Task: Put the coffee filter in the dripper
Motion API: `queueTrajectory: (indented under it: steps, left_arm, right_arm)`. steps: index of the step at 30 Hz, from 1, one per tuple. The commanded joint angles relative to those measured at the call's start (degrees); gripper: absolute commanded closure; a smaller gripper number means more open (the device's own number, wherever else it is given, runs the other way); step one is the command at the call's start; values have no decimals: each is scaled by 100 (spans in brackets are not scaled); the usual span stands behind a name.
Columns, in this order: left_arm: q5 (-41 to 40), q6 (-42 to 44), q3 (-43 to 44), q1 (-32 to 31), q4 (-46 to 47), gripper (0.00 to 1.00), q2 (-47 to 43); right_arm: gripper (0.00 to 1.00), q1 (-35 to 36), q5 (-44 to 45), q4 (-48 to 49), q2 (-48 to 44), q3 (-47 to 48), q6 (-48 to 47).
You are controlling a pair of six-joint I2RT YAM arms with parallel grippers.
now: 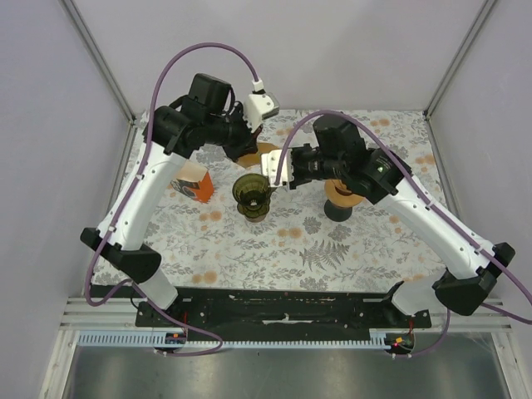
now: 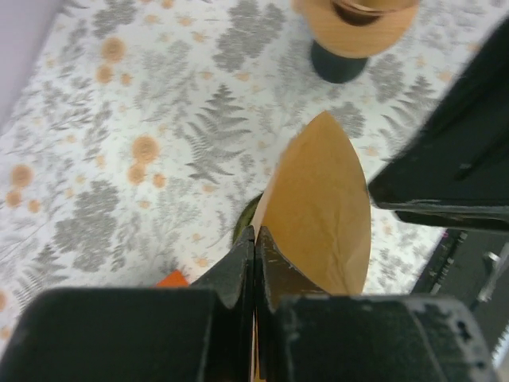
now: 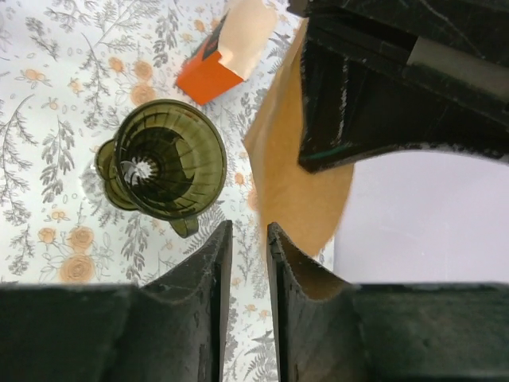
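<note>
Olive-green translucent plastic forms the dripper (image 3: 163,167), a ribbed cone with a side handle. It stands upright, mouth up, on the floral tablecloth (image 1: 332,249), in the nearer middle of the table.

An orange box (image 3: 211,76) with a pale upper part stands to the dripper's left. To its right is a stand (image 1: 339,198) with a tan top on a dark round base. Both are apart from the dripper.

Right gripper (image 3: 248,235): the fingers (image 3: 211,263) are parted by a narrow slot. Only tablecloth shows through that slot, so nothing is grasped. The tips sit just right of the dripper and directly in front of the filter. Whether the right-hand finger brushes the paper cannot be told.

Coffee filter (image 2: 318,207): plain brown paper folded flat into a pointed leaf shape, tip away from the left wrist camera. It is raised off the cloth just behind the dripper and outside the cone. In the left wrist view its lower edge overlaps the dripper's rim.

Left gripper (image 2: 254,239): the fingers are clamped tight together on the near edge of the coffee filter. A thin strip of paper shows between the pads. This gripper alone carries the filter.
</note>
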Motion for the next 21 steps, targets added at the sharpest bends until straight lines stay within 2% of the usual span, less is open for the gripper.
queueTrajectory:
  steps: [1,5,8,11,12,15,21]
  left_arm:
    - [-1273,-229,-223,-14,1119,98,-479]
    - [-1626,-27,-899,-23,2165,98,-1068]
    - [-2081,17,-1663,-93,3184,98,-1499]
    - [-2855,-1,-2367,-286,4116,98,-1833]
    - [-3048,17,-2551,-365,4345,98,-1938]
    - [-3339,87,-3009,-593,4970,98,-2115]
    - [-3692,236,-3414,-814,5595,98,-2264]
  right_arm:
    - [60,-82,214,1148,-576,-445,803]
    - [35,-372,107,2386,-1051,-1165,2198]
    - [21,-574,1010,3320,-1096,-1422,4147]
    - [10,-636,1794,2964,-623,-748,6511]
    - [2,-645,1830,2753,-430,-449,7162]
    - [3,-645,1717,2618,106,80,8588]
    - [14,-654,1576,2812,670,389,9690]
